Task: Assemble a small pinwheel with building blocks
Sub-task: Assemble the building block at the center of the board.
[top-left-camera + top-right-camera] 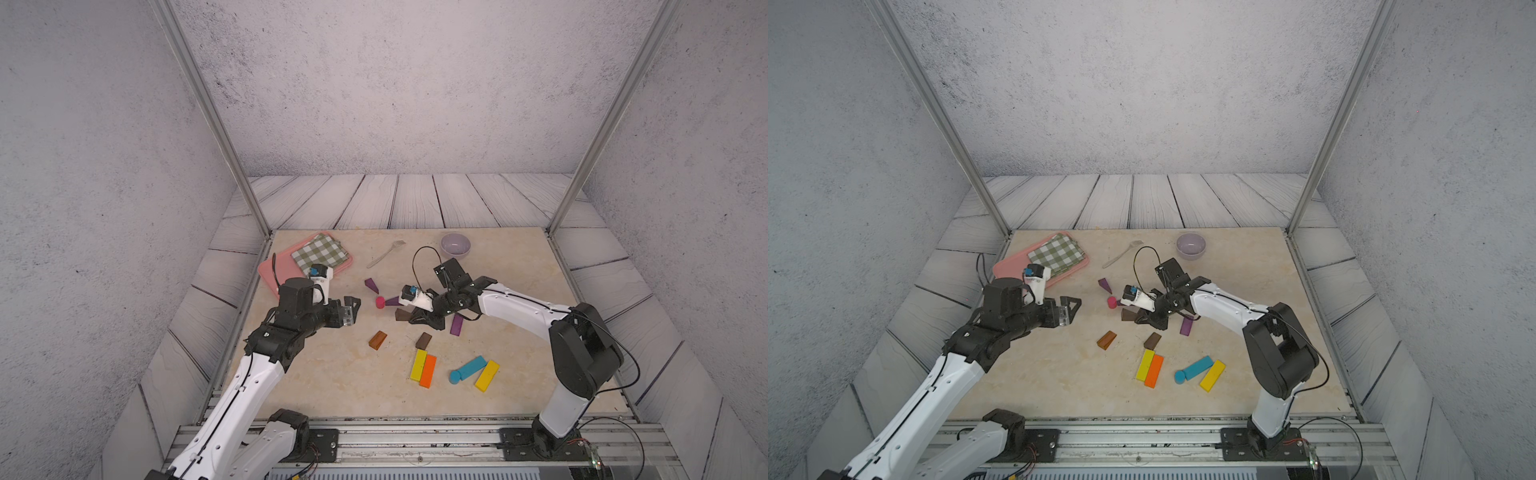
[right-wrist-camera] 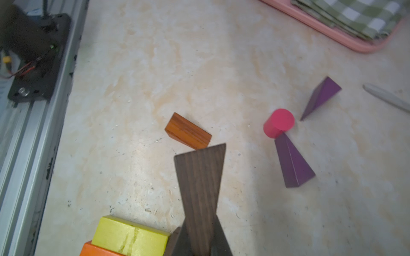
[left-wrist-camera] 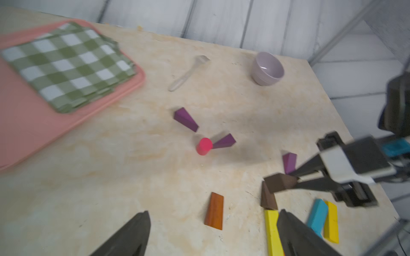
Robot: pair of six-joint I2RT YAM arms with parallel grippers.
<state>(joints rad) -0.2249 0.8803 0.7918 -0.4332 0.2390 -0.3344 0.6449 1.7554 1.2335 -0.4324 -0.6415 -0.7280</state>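
Right fingers [image 3: 310, 165] clamped on dark brown wedge [image 2: 199, 177] — seemingly off table [image 2: 155, 66]; left fingers [image 3: 133, 232] spread wide — empty.

Right fingers [image 1: 422, 321] pinching dark brown wedge [image 1: 401, 314], pink cylinder [image 1: 380, 302] near

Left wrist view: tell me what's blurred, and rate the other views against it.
Left wrist view: smeared throughout, worst on the checked cloth and the right gripper. Right wrist view: sharper, grain shows on the dark brown wedge. Both top views: evenly lit, soft shadows, frame posts splayed by the wide lens.
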